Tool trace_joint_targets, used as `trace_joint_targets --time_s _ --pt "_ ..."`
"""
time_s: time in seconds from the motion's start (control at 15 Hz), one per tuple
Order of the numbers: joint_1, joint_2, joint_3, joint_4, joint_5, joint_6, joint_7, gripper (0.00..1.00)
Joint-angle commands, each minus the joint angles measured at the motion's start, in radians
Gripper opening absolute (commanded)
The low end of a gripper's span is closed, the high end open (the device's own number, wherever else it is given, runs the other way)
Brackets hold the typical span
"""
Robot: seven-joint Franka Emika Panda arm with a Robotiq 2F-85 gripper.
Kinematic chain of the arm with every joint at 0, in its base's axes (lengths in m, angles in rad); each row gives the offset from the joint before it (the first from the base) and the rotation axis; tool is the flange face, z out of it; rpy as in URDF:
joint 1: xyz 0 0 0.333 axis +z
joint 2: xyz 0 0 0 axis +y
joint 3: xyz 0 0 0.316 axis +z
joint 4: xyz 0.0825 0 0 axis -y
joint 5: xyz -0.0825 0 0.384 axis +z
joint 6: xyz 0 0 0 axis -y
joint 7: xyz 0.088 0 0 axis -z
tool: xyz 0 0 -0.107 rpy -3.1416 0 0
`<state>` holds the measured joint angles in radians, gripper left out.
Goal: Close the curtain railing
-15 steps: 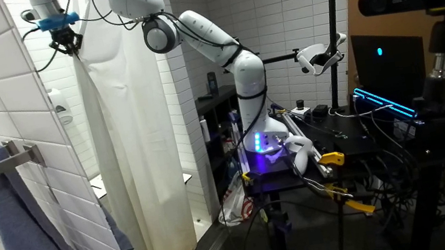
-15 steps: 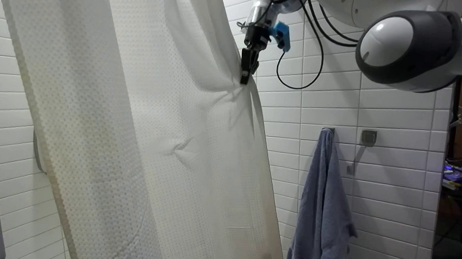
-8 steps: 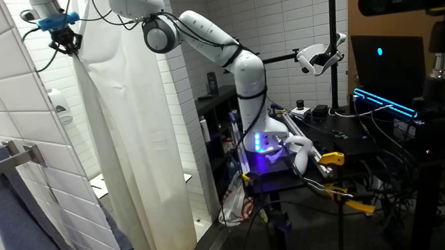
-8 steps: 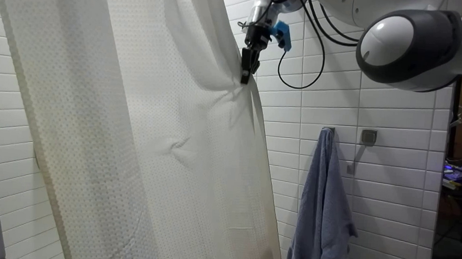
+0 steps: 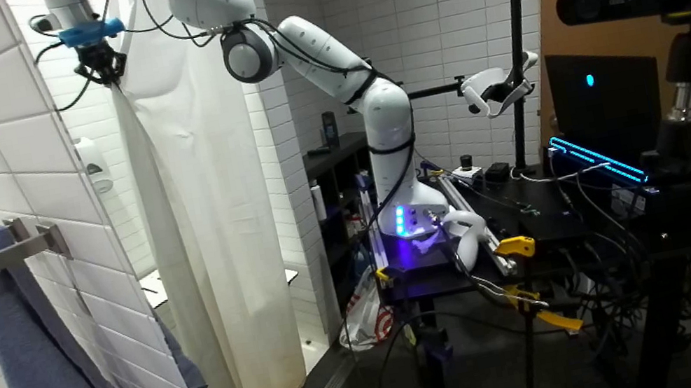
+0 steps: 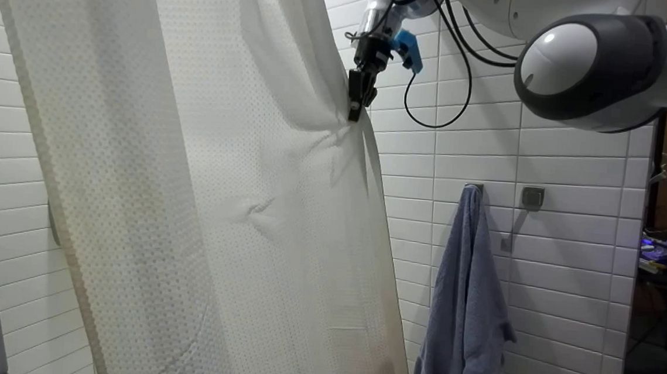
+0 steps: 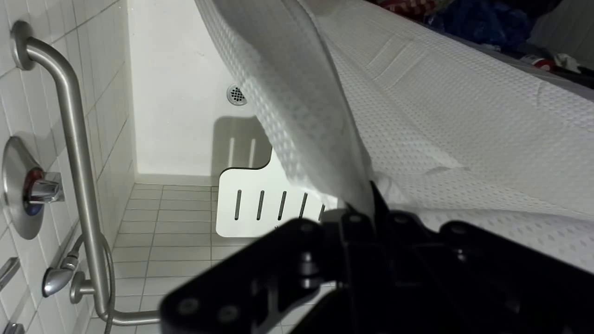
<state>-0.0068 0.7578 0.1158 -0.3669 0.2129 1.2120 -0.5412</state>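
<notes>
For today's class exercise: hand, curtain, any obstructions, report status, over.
Hand shut on shower curtain. Curtain hanging in folds, creased at the grip. No obstruction seen.

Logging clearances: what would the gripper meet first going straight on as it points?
Likely the curtain that the gripper pinches: its folds lie directly ahead in the wrist view, though depth is unclear.

The curtain (image 6: 269,264) is of thin, dimpled cloth; to its right, in an exterior view, the towel (image 6: 467,302) is matt cloth and wall tiles (image 6: 477,144) look glossy.
</notes>
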Motion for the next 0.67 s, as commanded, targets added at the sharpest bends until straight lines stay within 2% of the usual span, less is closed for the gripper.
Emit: trace_joint_targets --time_s 0.0,0.47,0.6 --pt "0.002 -0.015 0.008 -0.001 -0.029 0.007 0.032 0.01" --pt "0.002 -0.016 0.009 -0.001 -0.028 0.01 0.056 0.01" --pt "-0.004 -0.004 0.018 -0.007 -0.016 0.006 0.041 0.04"
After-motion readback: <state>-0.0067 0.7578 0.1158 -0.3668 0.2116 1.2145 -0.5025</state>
